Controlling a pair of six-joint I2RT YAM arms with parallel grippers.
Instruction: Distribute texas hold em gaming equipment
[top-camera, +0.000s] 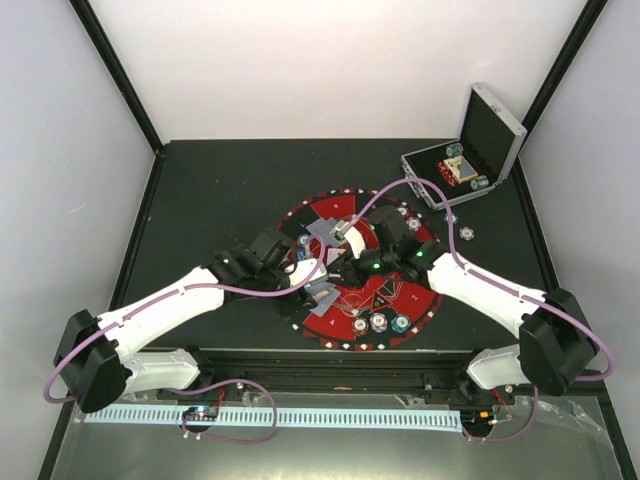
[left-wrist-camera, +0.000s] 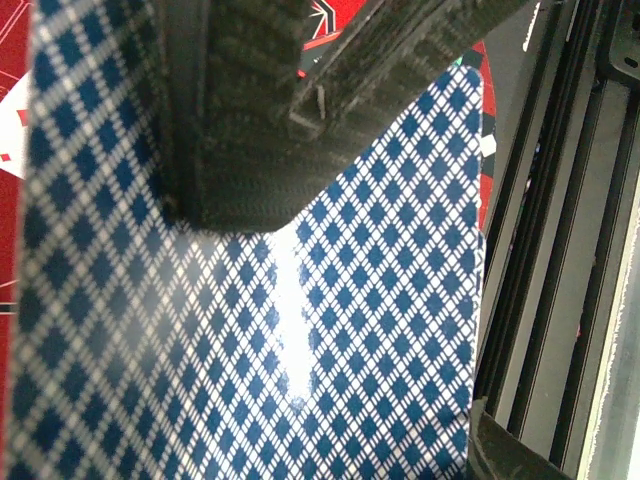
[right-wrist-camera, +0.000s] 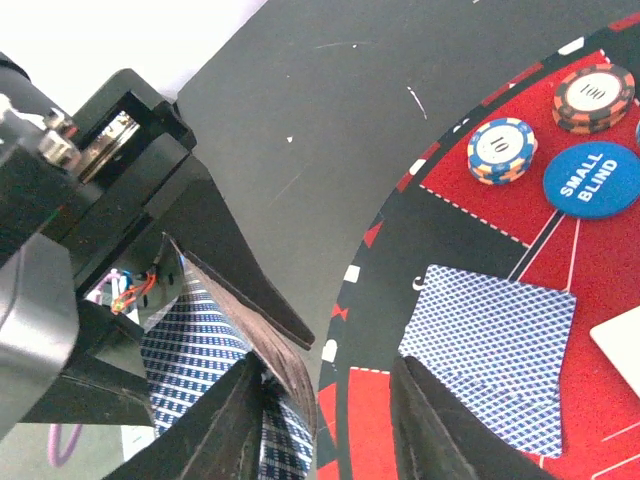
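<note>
A pack of playing cards (right-wrist-camera: 190, 340) is pinched edgewise in the left gripper (top-camera: 305, 265), whose jaws are pressed tight on it above the near left rim of the round mat (right-wrist-camera: 400, 270). The backs are seen to be printed with a fine blue-and-white diamond lattice, glossy enough for a bright glare to be carried down the middle in the left wrist view; the pack's edge is shown as a thin brownish line.

The right gripper (right-wrist-camera: 325, 375) is closing its jaws, one finger just beside the pack's edge and the other over the mat; whether the pack is touched cannot be told.

A separate card (right-wrist-camera: 495, 355) with the same lattice back is laid face down on the mat, across a black and a red sector. Beyond it a white, blue and orange chip (right-wrist-camera: 503, 150) marked 10, a black-and-red chip stack (right-wrist-camera: 595, 97) marked 100, and a blue disc (right-wrist-camera: 592, 180) lettered SMALL BLIND are set close together on the red.
</note>
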